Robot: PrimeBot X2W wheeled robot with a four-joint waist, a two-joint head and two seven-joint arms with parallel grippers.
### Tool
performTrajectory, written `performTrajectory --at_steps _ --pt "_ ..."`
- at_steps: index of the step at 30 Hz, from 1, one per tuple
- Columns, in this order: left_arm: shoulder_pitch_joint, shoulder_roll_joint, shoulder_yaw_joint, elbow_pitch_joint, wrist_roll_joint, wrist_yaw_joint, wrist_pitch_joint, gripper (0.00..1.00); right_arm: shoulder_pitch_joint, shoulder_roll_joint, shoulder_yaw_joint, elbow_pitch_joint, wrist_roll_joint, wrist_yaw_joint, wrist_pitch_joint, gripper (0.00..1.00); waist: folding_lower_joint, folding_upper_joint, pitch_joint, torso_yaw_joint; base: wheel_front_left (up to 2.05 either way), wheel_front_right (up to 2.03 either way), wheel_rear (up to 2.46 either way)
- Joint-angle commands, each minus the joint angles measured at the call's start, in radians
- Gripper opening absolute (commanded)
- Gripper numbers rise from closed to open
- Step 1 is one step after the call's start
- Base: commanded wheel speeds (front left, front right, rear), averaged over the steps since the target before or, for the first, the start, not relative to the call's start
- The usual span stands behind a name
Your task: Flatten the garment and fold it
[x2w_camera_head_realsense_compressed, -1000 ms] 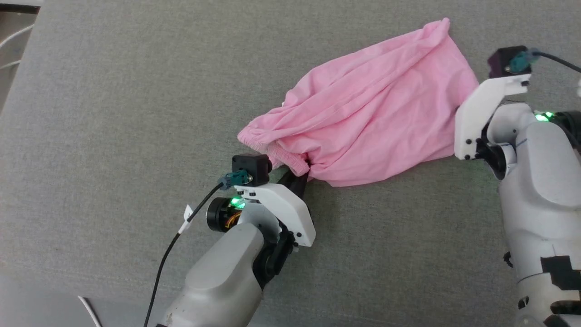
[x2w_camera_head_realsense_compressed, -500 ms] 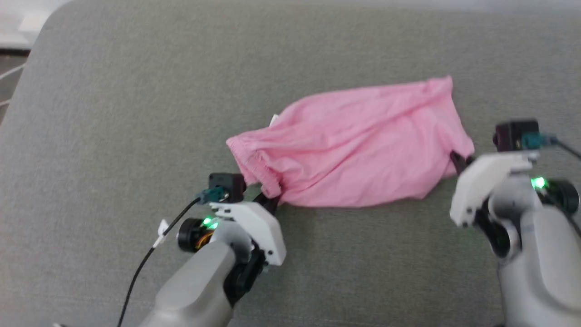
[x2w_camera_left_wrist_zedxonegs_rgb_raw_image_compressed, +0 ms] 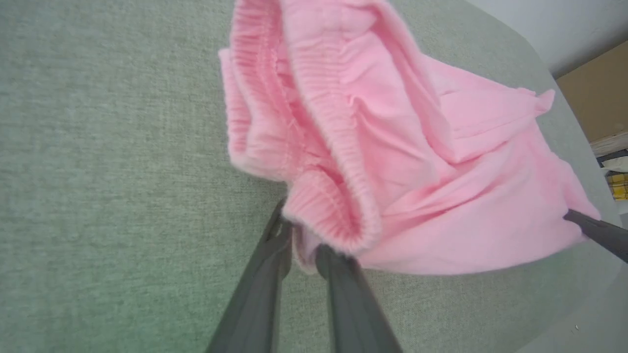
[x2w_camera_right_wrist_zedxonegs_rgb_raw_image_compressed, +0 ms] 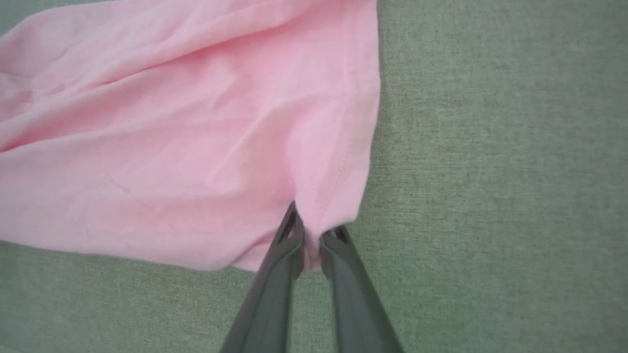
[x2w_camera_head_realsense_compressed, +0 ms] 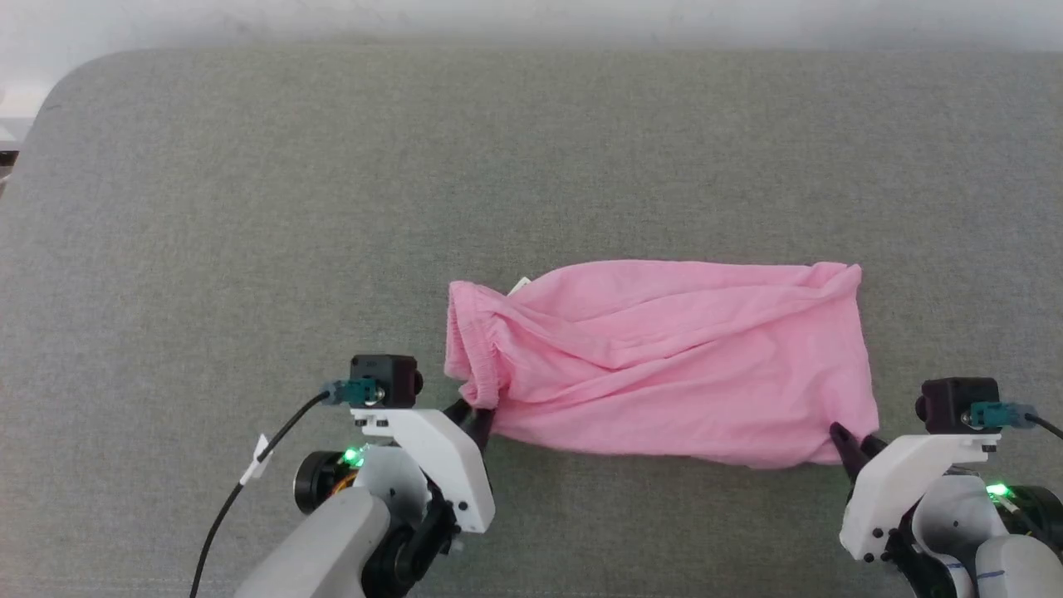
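The light pink garment point(x2w_camera_head_realsense_compressed: 664, 361) lies stretched sideways across the grey fabric surface, wrinkled, with its gathered elastic edge point(x2w_camera_head_realsense_compressed: 473, 349) at the left end. My left gripper point(x2w_camera_head_realsense_compressed: 480, 413) is shut on the near corner of that elastic edge; the left wrist view has the garment point(x2w_camera_left_wrist_zedxonegs_rgb_raw_image_compressed: 392, 162) bunched above the left gripper point(x2w_camera_left_wrist_zedxonegs_rgb_raw_image_compressed: 304, 245), fabric pinched between the fingers. My right gripper point(x2w_camera_head_realsense_compressed: 849, 440) is shut on the garment's near right corner. In the right wrist view the right gripper point(x2w_camera_right_wrist_zedxonegs_rgb_raw_image_compressed: 310, 240) clamps a fold of the hemmed edge of the garment point(x2w_camera_right_wrist_zedxonegs_rgb_raw_image_compressed: 171, 147).
The grey upholstered surface point(x2w_camera_head_realsense_compressed: 332, 208) spreads wide around the garment, its rounded far-left corner point(x2w_camera_head_realsense_compressed: 66, 75) near a pale floor. A black cable point(x2w_camera_head_realsense_compressed: 241, 490) trails from my left wrist. The other arm's dark fingertip point(x2w_camera_left_wrist_zedxonegs_rgb_raw_image_compressed: 596, 230) shows at the left wrist view's right edge.
The head camera has tilted, shifting the whole picture. Both grippers have pulled back toward me with the garment held, and it now lies level and stretched between them instead of slanting away to the right.
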Motion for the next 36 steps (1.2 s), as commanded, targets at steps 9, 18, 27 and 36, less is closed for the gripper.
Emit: performTrajectory --at_steps 9,18,27,36 --pt "0.095 0.03 0.055 -0.082 -0.011 0.022 -0.11 1.0 0.0 0.0 -0.044 -0.024 0.01 -0.002 -0.159 1.0 0.0001 0.0 -0.028 0.017 0.0 0.0 0.0" --pt "0.084 0.083 0.157 -0.102 0.15 0.03 -0.39 1.0 -0.073 0.0 -0.11 0.034 -0.026 -0.002 -0.308 1.0 0.0001 0.0 -0.028 0.044 0.0 0.0 0.0" --pt "0.076 -0.013 0.404 -0.183 0.426 -0.068 -0.4 1.0 -0.238 0.0 -0.134 0.291 0.002 -0.002 -0.243 1.0 0.0001 0.0 -0.007 0.051 0.0 0.0 0.0" --pt "0.108 -0.127 0.555 -0.148 0.571 -0.19 -0.4 1.0 -0.379 0.0 -0.129 0.577 0.005 -0.002 -0.083 1.0 0.0001 0.0 -0.008 0.059 0.0 0.0 0.0"
